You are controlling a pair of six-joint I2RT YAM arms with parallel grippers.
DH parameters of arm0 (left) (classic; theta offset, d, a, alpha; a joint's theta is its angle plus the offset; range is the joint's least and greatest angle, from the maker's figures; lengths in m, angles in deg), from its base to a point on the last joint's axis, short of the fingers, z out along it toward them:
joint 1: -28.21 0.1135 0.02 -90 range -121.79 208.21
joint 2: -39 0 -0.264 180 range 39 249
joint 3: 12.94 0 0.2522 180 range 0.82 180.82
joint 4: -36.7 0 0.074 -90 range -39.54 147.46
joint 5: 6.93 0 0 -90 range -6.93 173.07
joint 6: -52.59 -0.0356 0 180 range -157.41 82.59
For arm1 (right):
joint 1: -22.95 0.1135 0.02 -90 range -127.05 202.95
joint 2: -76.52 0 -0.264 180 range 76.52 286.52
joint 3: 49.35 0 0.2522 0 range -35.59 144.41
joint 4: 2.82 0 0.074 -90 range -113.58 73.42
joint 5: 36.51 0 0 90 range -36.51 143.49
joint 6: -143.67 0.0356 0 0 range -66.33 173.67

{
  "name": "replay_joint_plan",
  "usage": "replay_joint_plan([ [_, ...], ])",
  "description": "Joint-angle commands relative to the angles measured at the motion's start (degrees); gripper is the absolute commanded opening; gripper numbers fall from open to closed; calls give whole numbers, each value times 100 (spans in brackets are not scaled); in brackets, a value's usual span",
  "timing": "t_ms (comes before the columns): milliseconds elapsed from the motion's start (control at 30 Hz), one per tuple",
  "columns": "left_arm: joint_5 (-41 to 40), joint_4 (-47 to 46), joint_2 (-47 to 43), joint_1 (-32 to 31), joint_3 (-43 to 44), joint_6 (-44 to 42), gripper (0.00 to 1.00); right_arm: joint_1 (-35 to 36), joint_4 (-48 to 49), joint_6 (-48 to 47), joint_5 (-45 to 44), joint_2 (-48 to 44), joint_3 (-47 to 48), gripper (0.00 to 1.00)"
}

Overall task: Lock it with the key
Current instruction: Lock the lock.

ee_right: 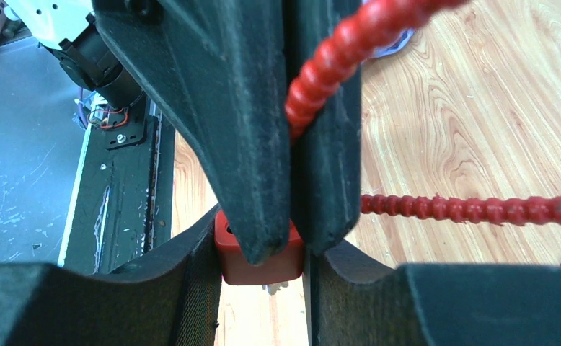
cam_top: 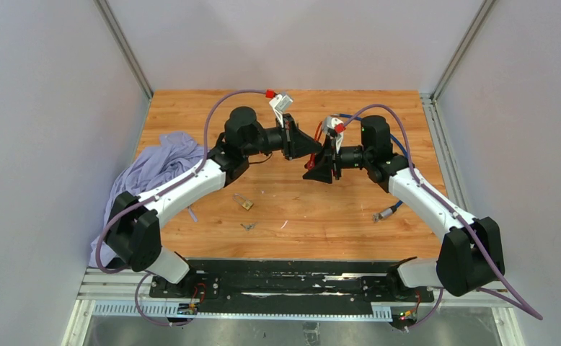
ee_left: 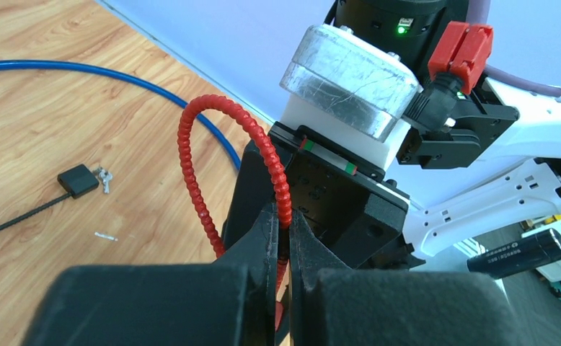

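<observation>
Your left gripper pinches the red cable just beside the red lock body. Your right gripper clamps that lock body itself.

Hidden and small things
The red lock body is partly hidden behind the fingers of the left hand, and the red cable drops out of sight between them. The small gold thing and metal bits on the bench are a padlock and keys.
</observation>
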Motion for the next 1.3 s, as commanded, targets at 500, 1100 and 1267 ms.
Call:
replay_joint_plan([
  [500, 24, -871, 77, -37, -609, 177, 0, 77, 511, 270, 494, -314, 88, 1],
  [1100, -129, -1247, 179, -28, -803, 637, 1, 68, 867, 628, -62, -316, -8, 1],
  [1267, -129, -1290, 159, -21, -831, 667, 0, 50, 869, 645, -152, -320, 3, 1],
])
